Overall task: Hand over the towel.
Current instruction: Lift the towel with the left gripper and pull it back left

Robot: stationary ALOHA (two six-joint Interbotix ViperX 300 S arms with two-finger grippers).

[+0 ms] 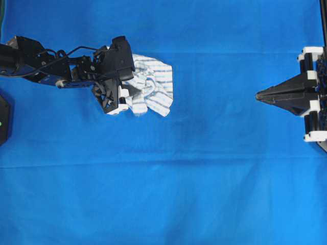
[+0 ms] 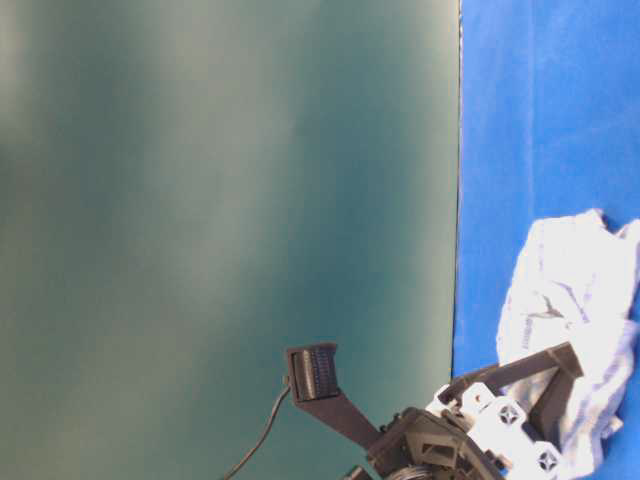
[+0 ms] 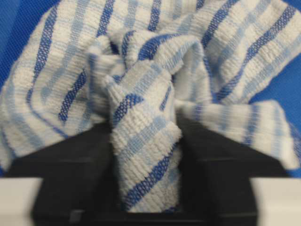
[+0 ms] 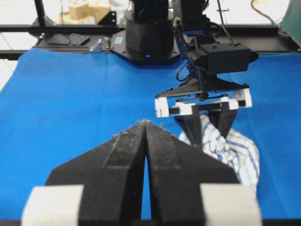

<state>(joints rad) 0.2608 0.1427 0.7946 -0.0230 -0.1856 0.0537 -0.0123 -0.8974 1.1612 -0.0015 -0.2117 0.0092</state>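
The towel (image 1: pixel 150 86), white with thin blue stripes, lies crumpled on the blue cloth (image 1: pixel 163 194) that covers the counter, on the left half of the overhead view. No containers out here, and no lettering that can be read anywhere in the pictures.

The left gripper (image 1: pixel 126 92) is right down on the towel's near edge. From the left wrist camera, a bunched fold of the towel (image 3: pixel 146 141) stands up between the two black fingers (image 3: pixel 70 179), which press against it on both sides: the fingers are clamped on the fabric, with the rest of the cloth fanned out beyond them. The left arm reaches in from the left edge of the overhead view, stretched across the counter with its wrist tipped down toward the cloth. In the table-level view the gripper's white-tipped frame sits against the lower edge of the towel (image 2: pixel 575 290).

Over on the right, the right gripper (image 1: pixel 259 95) hangs near the right edge, well apart from the towel, pointing toward it. Its fingers (image 4: pixel 117 160) are pressed together to a point, holding nothing. From that wrist camera you look straight across the blue cloth at the left gripper (image 4: pixel 207 123), pointing downward onto the towel (image 4: pixel 235 150), with the arm's dark base behind it.
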